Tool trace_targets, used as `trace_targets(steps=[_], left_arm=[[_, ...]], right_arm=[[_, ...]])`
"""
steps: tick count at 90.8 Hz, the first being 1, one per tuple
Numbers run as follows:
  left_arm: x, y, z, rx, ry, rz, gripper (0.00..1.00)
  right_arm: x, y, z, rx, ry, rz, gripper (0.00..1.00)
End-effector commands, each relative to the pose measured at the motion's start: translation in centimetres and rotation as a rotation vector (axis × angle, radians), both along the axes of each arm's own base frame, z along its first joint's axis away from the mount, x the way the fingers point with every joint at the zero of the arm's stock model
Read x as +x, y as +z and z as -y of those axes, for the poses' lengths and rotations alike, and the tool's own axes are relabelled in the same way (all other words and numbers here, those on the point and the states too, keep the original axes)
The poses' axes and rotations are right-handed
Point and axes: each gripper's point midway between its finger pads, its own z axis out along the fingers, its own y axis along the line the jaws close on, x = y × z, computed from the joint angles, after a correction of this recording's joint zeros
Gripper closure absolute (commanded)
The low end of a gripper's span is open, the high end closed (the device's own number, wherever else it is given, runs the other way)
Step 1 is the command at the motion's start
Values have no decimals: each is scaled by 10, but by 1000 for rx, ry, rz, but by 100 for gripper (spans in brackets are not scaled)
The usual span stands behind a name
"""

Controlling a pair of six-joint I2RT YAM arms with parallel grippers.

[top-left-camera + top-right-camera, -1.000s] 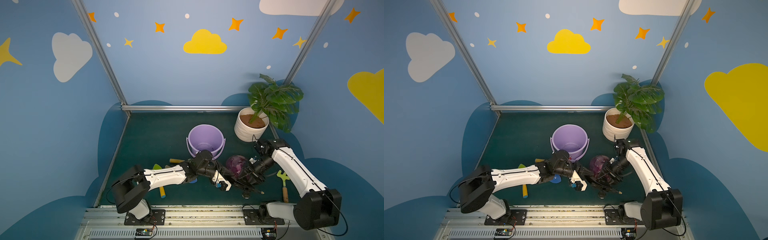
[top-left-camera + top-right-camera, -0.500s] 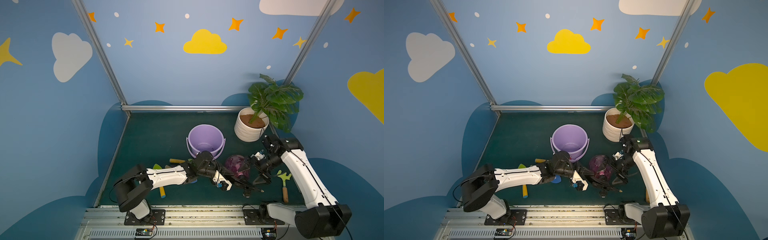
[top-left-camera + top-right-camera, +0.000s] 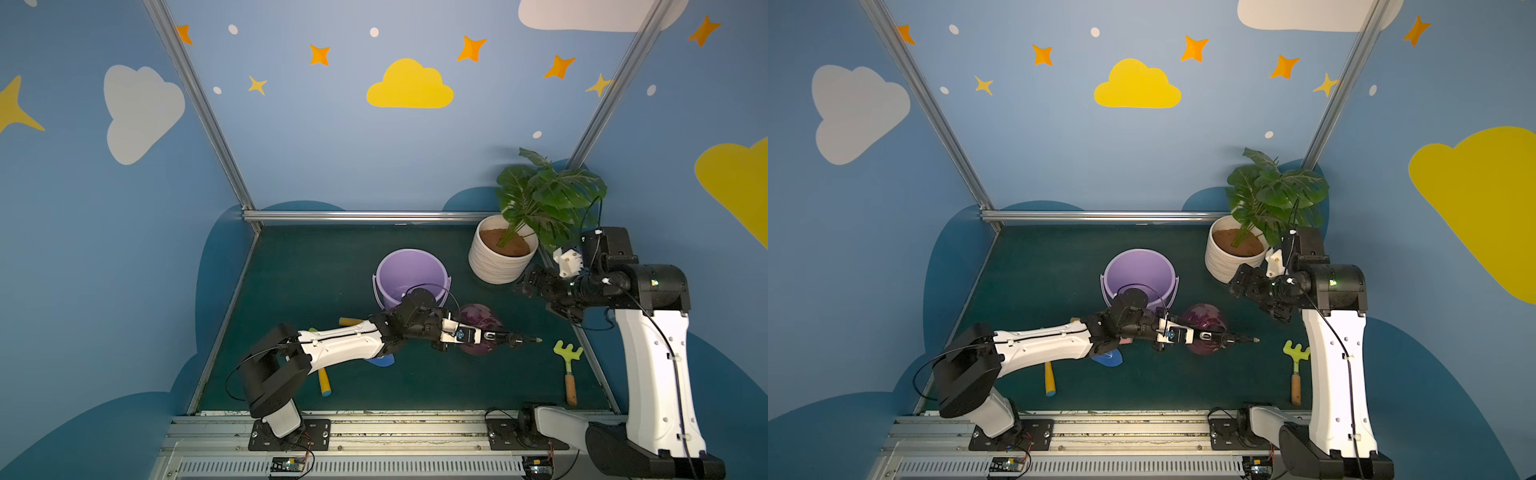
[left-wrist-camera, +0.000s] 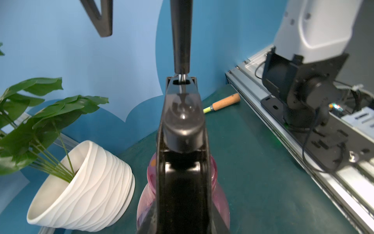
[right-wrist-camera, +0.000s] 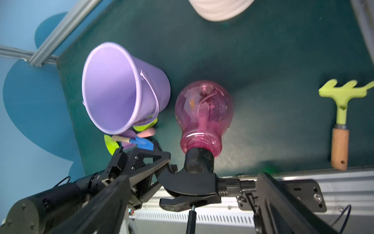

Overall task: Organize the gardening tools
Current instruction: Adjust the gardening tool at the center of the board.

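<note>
Small trowels (image 3: 382, 361) lie near-left on the desk (image 3: 332, 257), under the left arm. The left hand (image 3: 486, 336) clamps the black head of the spray bottle (image 3: 480, 318), just right of the lilac bucket (image 3: 409, 270). At right, the right hand (image 3: 524, 286) gapes wide and empty near the white pot (image 3: 498, 268).

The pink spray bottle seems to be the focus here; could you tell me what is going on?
The left gripper is shut on the black trigger head of the see-through pink spray bottle, held upright beside the lilac plastic bucket. The right gripper is open and empty, raised near the white ribbed plant pot. The bucket looks empty; a lime-green rake lies apart.
</note>
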Motion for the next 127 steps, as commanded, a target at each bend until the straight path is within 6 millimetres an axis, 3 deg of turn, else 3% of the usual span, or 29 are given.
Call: trace_targets(steps=[1, 8, 25, 45, 69, 88, 105, 115, 127], left_arm=[[17, 30, 12, -102, 107, -150, 97], [26, 31, 17, -114, 163, -202, 97], [45, 40, 27, -164, 301, -299, 97], [84, 44, 29, -236, 543, -389, 97], [119, 28, 30, -325, 754, -526, 97], [125, 22, 32, -347, 824, -533, 97], [119, 19, 38, -335, 830, -497, 97], [114, 20, 41, -328, 817, -484, 85], [112, 22, 40, -328, 809, -480, 78]], right_arm=[[19, 36, 14, -34, -74, 212, 2], [22, 44, 16, -40, -88, 250, 2], [28, 39, 8, -21, -43, 236, 2], [17, 50, 20, -77, -77, 311, 2], [9, 47, 19, -88, -65, 316, 2], [7, 39, 20, -101, -58, 308, 2], [7, 31, 20, -114, -53, 290, 2], [7, 29, 21, -119, -52, 288, 2], [9, 28, 19, -122, -40, 283, 2]])
